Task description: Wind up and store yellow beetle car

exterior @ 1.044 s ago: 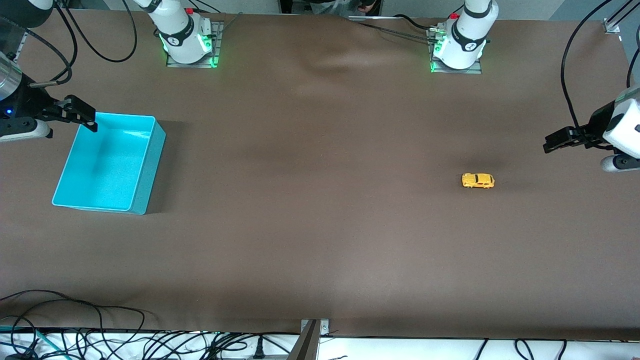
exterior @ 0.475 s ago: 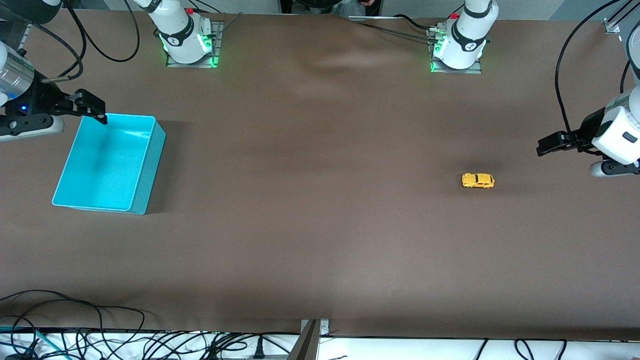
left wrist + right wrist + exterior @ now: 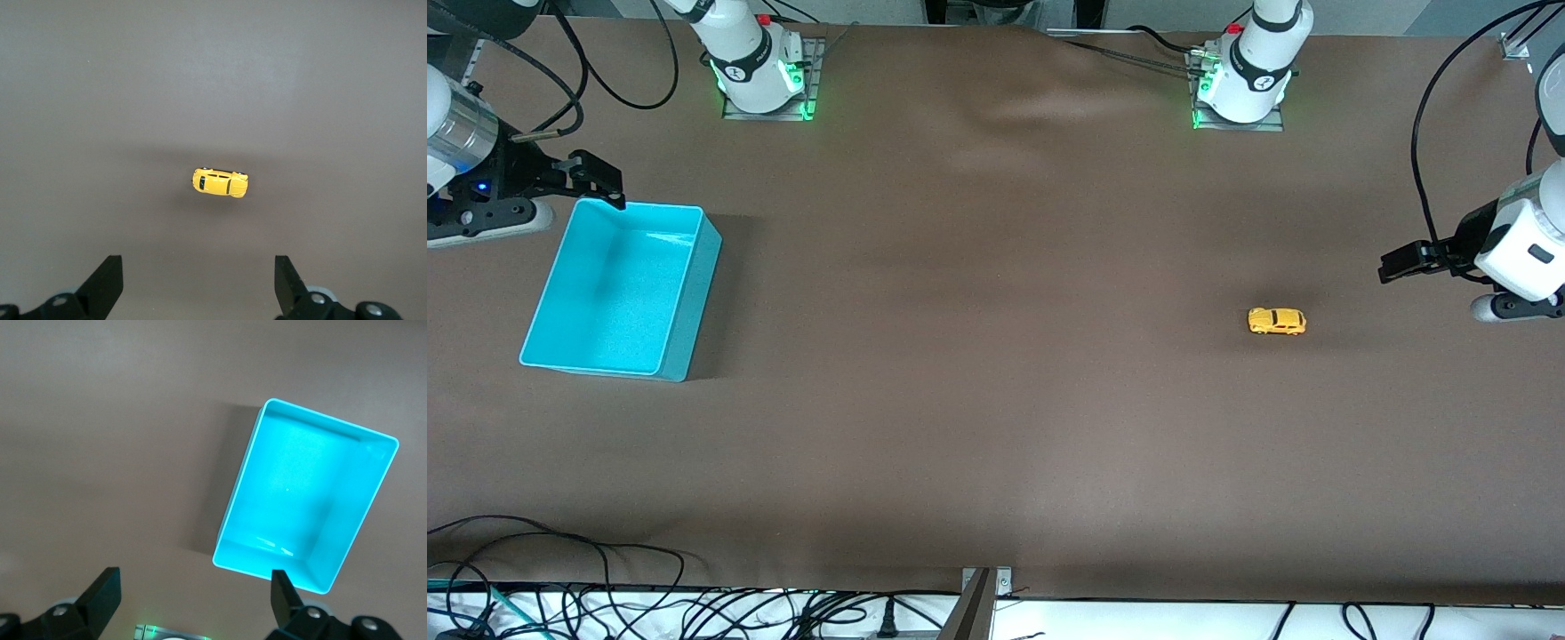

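The yellow beetle car (image 3: 1277, 321) stands on its wheels on the brown table toward the left arm's end; it also shows in the left wrist view (image 3: 221, 183). My left gripper (image 3: 1399, 264) hangs open and empty in the air over the table beside the car, toward the table's end; its fingertips (image 3: 107, 277) frame bare table. The turquoise bin (image 3: 619, 289) sits empty toward the right arm's end and shows in the right wrist view (image 3: 307, 497). My right gripper (image 3: 598, 182) is open and empty over the bin's corner nearest the bases.
The arm bases (image 3: 760, 67) stand at the table's top edge. Cables (image 3: 560, 596) lie along the edge nearest the front camera. A metal bracket (image 3: 983, 591) sits at that edge's middle.
My left gripper has drifted slightly toward the car. My right gripper has moved up along the bin's corner, toward the bases. The car and bin have not moved.
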### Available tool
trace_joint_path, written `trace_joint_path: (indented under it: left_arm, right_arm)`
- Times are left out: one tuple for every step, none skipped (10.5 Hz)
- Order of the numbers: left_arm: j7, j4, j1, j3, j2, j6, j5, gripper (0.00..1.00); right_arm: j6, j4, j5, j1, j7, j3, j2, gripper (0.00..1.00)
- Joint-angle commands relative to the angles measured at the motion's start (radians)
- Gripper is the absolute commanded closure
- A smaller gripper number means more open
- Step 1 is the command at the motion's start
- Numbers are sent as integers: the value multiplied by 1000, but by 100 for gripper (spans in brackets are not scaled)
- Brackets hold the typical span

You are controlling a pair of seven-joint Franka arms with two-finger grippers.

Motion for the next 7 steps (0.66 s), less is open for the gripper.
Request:
trace_joint_path:
  left_arm:
    - [27, 24, -1, 2, 22, -2, -20, 0]
    - [29, 24, -2, 2, 22, -2, -20, 0]
    - [29, 24, -1, 2, 23, -2, -20, 0]
    - [29, 24, -1, 2, 22, -2, -20, 0]
    - [29, 24, -1, 2, 23, -2, -18, 0]
    - [29, 24, 1, 2, 25, -2, -18, 0]
    - [29, 24, 1, 2, 25, -2, -18, 0]
  right_arm:
    - [-28, 18, 11, -1, 5, 23, -8, 0]
    - [-25, 18, 11, -1, 8, 24, -20, 0]
    - [-25, 32, 10, -1, 8, 24, -20, 0]
    - [-25, 32, 11, -1, 8, 24, -19, 0]
    - [-19, 23, 10, -1, 7, 23, -11, 0]
    - [-16, 21, 10, -1, 7, 23, -7, 0]
    - [-12, 18, 11, -1, 7, 23, -7, 0]
